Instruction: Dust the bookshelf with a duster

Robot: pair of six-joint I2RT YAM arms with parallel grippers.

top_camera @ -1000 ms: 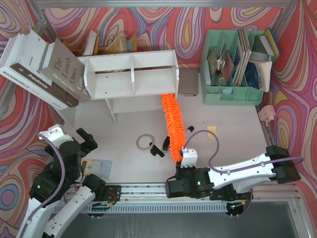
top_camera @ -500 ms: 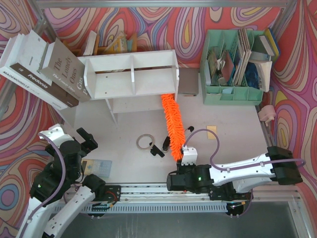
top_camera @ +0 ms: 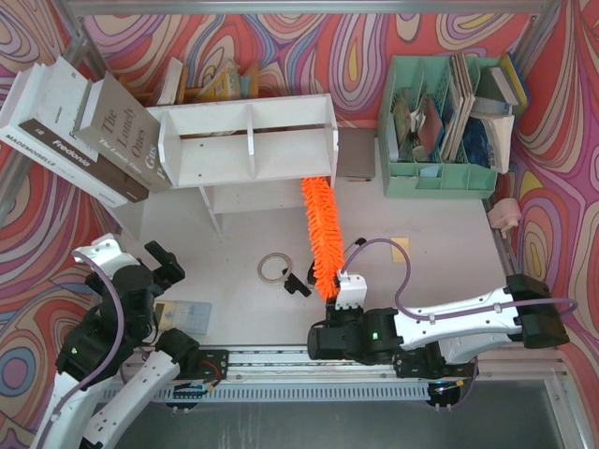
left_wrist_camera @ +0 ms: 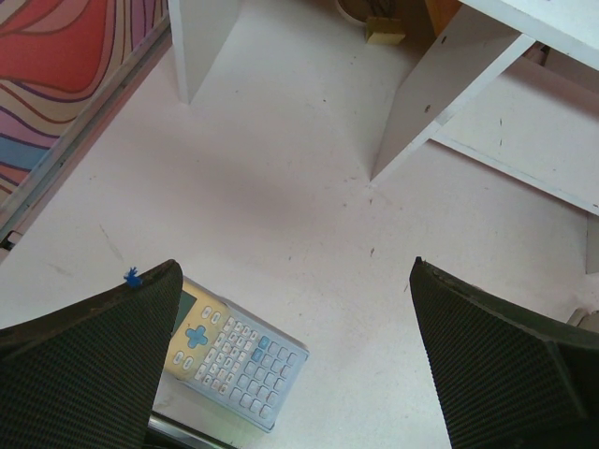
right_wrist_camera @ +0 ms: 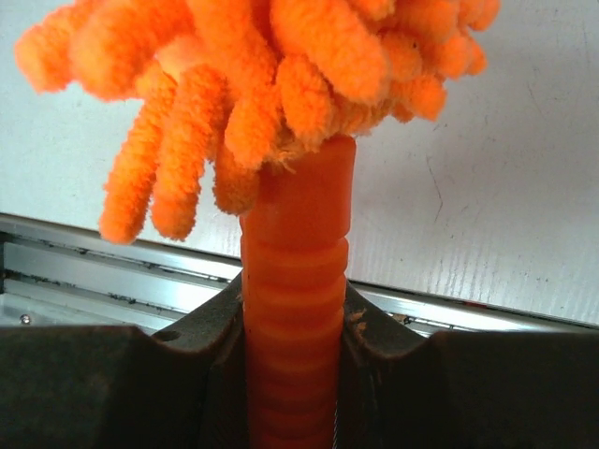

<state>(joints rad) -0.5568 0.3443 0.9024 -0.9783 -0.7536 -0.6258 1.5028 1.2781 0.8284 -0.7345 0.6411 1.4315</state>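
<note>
Top view: my right arm lay low along the near edge, forearm reaching left. The right pincer [top_camera: 341,297] gripped the duster [top_camera: 318,229], whose tip reached the bookshelf [top_camera: 248,140] at its lower right corner; contact unclear. My left arm was folded, left pincer [top_camera: 168,267] over the surface [top_camera: 243,234].

Left wrist: jaws wide apart, empty; calculator [left_wrist_camera: 234,360] partly hidden.

Right wrist: fingers [right_wrist_camera: 112,383] clamped the ribbed handle [right_wrist_camera: 295,309]; fluff cut off above.

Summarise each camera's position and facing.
Top external: above and behind the bases, looking down at the table; both arms show.
Left wrist: on left arm, facing down at the calculator and bookshelf legs; open left gripper frames it.
Right wrist: on right arm, facing along the duster; right gripper clamps its handle.
Shared: calculator, top and left wrist; duster, top and right wrist.
</note>
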